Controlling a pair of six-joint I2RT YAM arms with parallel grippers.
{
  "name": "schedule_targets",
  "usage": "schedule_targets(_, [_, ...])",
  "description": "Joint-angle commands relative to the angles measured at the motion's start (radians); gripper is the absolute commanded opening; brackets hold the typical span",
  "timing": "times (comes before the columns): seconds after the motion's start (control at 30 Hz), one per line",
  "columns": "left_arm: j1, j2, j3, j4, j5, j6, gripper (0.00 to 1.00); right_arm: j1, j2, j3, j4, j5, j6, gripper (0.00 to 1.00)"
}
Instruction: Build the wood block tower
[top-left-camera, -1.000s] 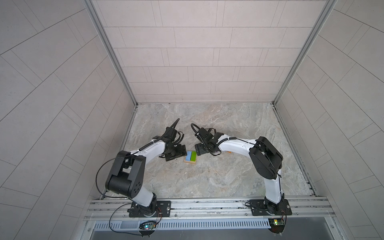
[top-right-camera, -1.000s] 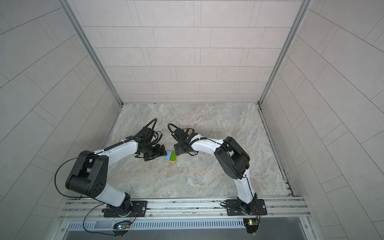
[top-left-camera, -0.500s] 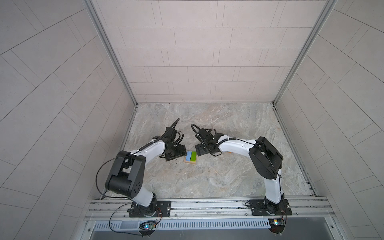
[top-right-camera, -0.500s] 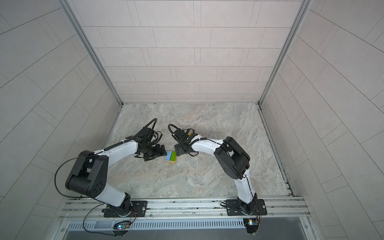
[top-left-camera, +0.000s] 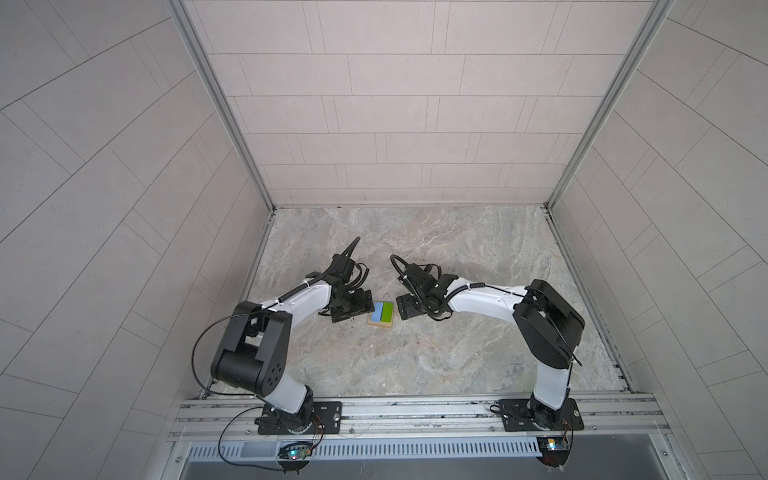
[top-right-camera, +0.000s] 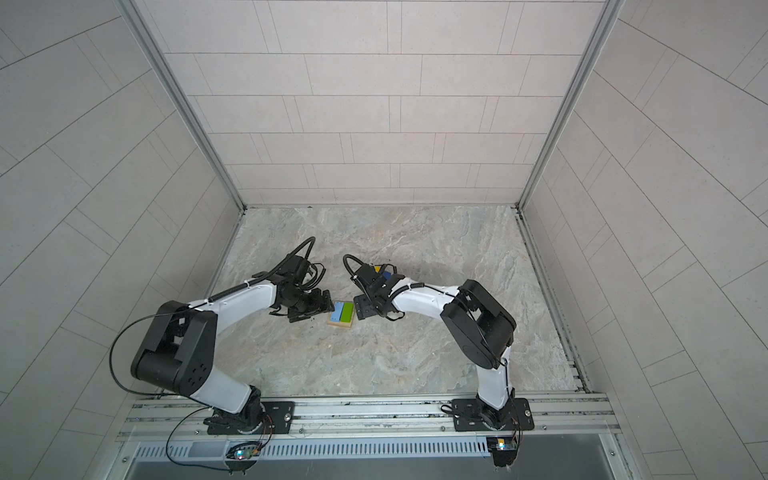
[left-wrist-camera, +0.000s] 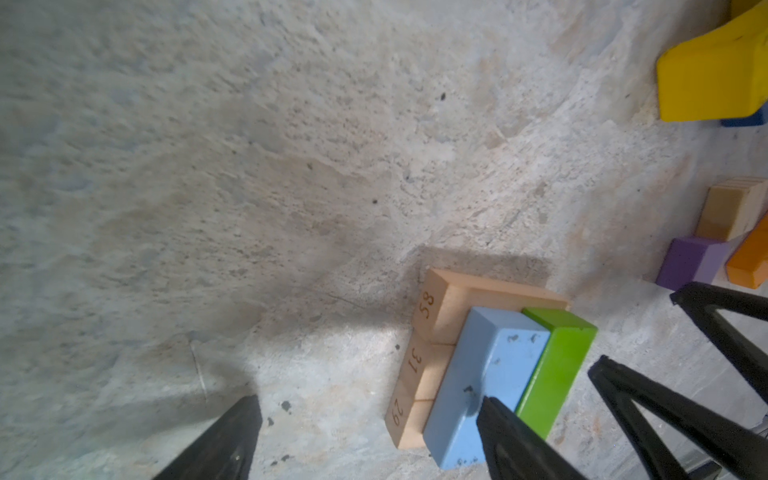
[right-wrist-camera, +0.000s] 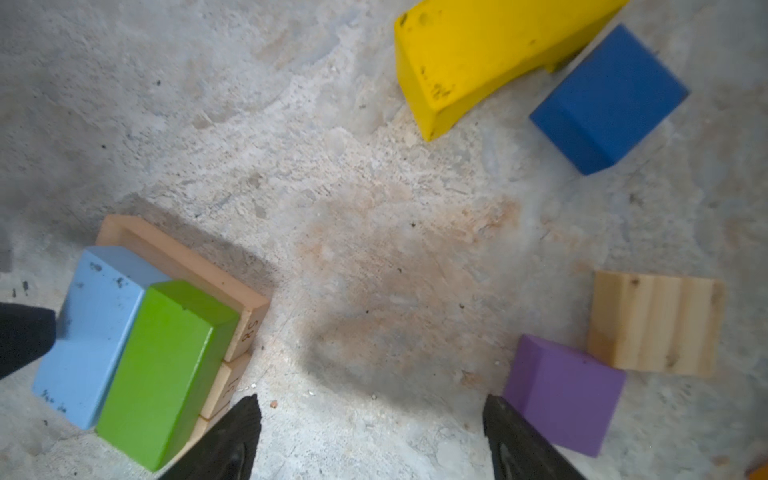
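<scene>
Both top views give me a grey marbled slab (top-left-camera: 415, 357) boxed in by pale tiled walls (top-left-camera: 386, 104) on three sides. A metal rail (top-left-camera: 415, 411) along the near edge carries my two arms (top-left-camera: 291, 303). I take the tower (top-left-camera: 380, 314) as my marker; it sits on the slab about midway between the two grippers.

Just left of the tower, my left gripper (left-wrist-camera: 365, 432) is low and released, jaws spread wide over the slab. In the left wrist view one fingertip (left-wrist-camera: 494, 419) overlaps the edge of the light-blue bar (left-wrist-camera: 486, 382). I cannot tell whether it touches.

The tower has two layers. Its base is three tan bars (left-wrist-camera: 419, 374) lying side by side, with 58, 31 and 29 marked on their ends. Across them lie the one light-blue bar and one green bar (left-wrist-camera: 557, 365), touching along their long sides.

Just right of the tower, my right gripper (right-wrist-camera: 374, 432) is also released, jaws wide apart over the slab.

Farther right of the tower I count five loose pieces:
- one purple cube (right-wrist-camera: 561, 395), just outside a right finger
- one tan block (right-wrist-camera: 656, 324), just beside the purple cube
- one orange bar (left-wrist-camera: 752, 257), next to those two and cut off by the frame
- one yellow bar (right-wrist-camera: 478, 62), right of and behind the tower
- one dark-blue cube (right-wrist-camera: 606, 99), close against the yellow bar

That makes ten blocks: five stacked and five loose.
</scene>
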Motion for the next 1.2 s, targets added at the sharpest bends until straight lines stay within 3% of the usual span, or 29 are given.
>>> schedule_targets(0.0, [-0.007,-0.001,0.009,-0.015,-0.001,0.015,0.89,0.009,-0.036,-0.017,0.016,-0.010,0.023,0.85])
schedule_targets(1.17, [-0.011,0.007,0.014,-0.017,-0.003,0.018,0.89,0.066,0.013,0.029,0.017,-0.010,0.039,0.85])
